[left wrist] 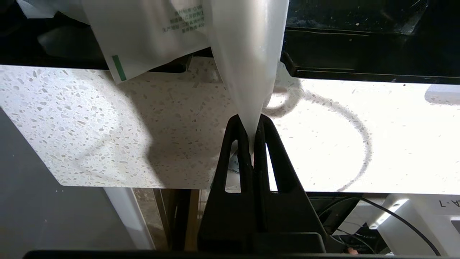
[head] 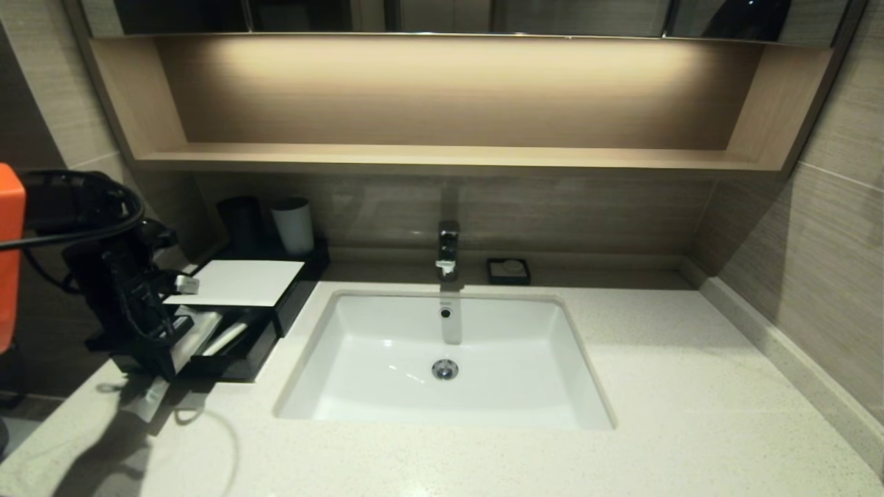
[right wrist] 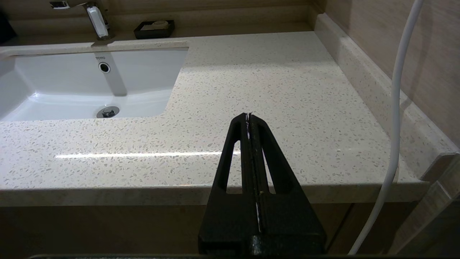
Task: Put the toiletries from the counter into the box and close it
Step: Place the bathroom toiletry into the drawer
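1. The left gripper [left wrist: 253,138] is pinched tight on the thin end of a white packet [left wrist: 248,64]. It holds the packet up just above the counter [head: 690,386], near the front left corner.
2. The black box [head: 238,345] sits on the counter near the left edge, beside the sink [head: 445,359]. Its drawer is pulled out, so the box is open.
3. To do this step well, I think the arm should carry the packet over the open part of the box. It should go in low over the drawer and let go only when the packet is inside. The packet is soft and floppy, so it could catch on the box wall or hang over the side. Slow and steady is best.
4. The drawer must be pushed in only after all the things are in.
5. The right gripper [right wrist: 248,117] is closed and holds nothing. It waits over the front edge of the counter, on the right side.
6. Count: one box, one drawer, one packet in the gripper. There are some white things in the box already, but I cannot tell how many.
7. Also: one tap [head: 447,250], one soap dish [head: 508,270] at the back edge, and two cups [head: 266,224] at the back left corner, one dark and one white.
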Controlling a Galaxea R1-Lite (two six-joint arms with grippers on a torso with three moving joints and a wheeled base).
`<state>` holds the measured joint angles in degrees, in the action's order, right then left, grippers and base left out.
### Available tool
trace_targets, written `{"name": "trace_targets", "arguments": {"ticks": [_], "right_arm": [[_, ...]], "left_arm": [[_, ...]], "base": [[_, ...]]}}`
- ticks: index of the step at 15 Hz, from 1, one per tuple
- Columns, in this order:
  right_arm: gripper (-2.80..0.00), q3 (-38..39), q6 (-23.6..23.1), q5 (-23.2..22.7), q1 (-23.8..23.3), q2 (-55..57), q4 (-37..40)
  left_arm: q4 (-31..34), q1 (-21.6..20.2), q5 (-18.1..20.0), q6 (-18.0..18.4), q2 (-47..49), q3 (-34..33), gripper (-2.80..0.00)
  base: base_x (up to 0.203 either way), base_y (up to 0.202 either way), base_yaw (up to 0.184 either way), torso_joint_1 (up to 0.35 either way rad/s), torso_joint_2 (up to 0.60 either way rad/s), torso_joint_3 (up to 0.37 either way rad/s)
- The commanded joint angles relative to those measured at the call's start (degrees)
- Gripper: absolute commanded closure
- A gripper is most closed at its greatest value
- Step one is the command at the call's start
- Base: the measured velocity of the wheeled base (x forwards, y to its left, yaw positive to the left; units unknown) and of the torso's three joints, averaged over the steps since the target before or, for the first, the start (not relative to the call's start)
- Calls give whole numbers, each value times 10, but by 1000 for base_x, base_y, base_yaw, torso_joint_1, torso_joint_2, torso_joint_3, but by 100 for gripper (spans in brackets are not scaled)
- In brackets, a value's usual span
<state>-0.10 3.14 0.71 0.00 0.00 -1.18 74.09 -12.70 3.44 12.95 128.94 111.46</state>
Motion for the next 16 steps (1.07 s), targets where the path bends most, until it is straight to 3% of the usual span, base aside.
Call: {"name": "trace_targets", "arguments": {"ticks": [1,4,5,12,16], "right_arm": [[0,0,0,0,0,0,0],[0,0,0,0,1,1,0],[0,0,0,0,0,0,0],[0,0,0,0,0,0,0],[0,0,0,0,0,0,0]], "left_arm": [[3,0,0,1,-4,0,0],[2,0,-1,2,-3,0,0],[0,0,-2,1,-3,0,-280],[2,-1,-2,-1,-17,0,-280],[76,-22,7,0,-97,-13,-280]], "base": [[0,0,0,0,0,0],[0,0,0,0,0,0],[0,0,0,0,0,0],[0,0,0,0,0,0],[0,0,0,0,0,0]]}}
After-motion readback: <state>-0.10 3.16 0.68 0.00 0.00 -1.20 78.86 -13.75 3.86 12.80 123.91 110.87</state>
